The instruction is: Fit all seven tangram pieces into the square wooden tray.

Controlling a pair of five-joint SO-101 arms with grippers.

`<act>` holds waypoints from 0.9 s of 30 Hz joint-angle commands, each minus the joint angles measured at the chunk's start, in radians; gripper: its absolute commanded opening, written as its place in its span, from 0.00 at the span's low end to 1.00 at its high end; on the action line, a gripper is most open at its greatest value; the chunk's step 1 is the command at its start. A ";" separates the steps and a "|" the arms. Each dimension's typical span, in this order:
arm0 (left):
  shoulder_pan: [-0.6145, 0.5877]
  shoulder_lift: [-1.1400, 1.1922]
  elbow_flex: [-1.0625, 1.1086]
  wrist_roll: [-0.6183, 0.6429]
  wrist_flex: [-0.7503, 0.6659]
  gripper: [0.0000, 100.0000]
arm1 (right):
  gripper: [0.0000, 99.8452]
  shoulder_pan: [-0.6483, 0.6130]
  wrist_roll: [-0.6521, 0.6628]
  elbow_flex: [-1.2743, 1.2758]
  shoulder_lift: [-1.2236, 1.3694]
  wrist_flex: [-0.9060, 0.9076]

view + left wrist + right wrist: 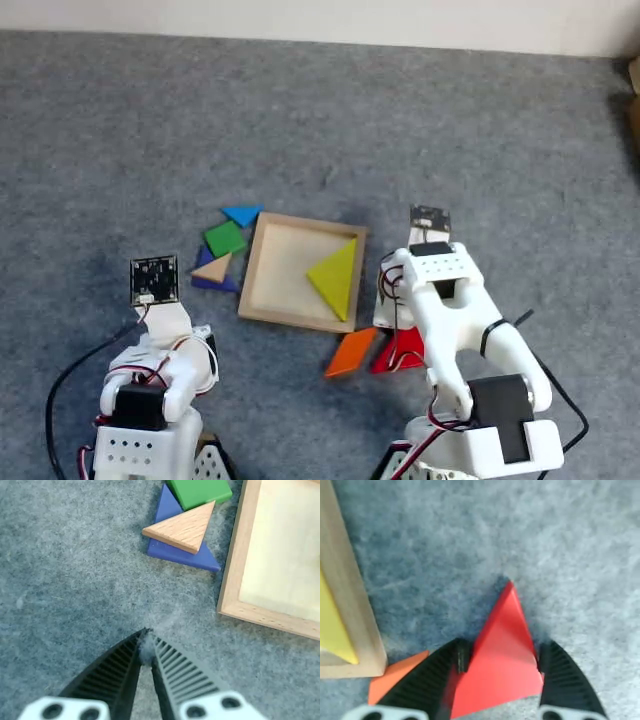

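One red triangle in right gripper

Seven tangram pieces: five triangles, one square, one parallelogram. One tray.

We find open carpet beyond the tray; green square and wood triangle crowd one rim, yellow triangle inside.

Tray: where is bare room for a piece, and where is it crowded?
Bare: tray floor from its left wall to the yellow triangle. Crowded: outside that wall, around the green square; at the near right corner, the right gripper on the red triangle.
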 commanded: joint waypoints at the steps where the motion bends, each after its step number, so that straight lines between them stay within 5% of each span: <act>1: -0.007 -0.004 0.019 -0.008 0.005 0.01 | 0.17 0.004 0.012 -0.001 -0.007 -0.013; 8: -0.007 -0.004 0.019 -0.008 0.005 0.01 | 0.19 0.004 0.011 0.005 -0.168 0.035; 14: -0.007 -0.004 0.019 -0.008 0.005 0.01 | 0.34 -0.024 -0.037 0.002 -0.335 0.234; 21: -0.007 -0.004 0.019 -0.008 0.005 0.01 | 0.35 -0.099 -0.170 0.036 -0.282 0.213; 27: -0.007 -0.004 0.019 -0.008 0.005 0.01 | 0.35 -0.110 -0.276 0.084 -0.173 0.018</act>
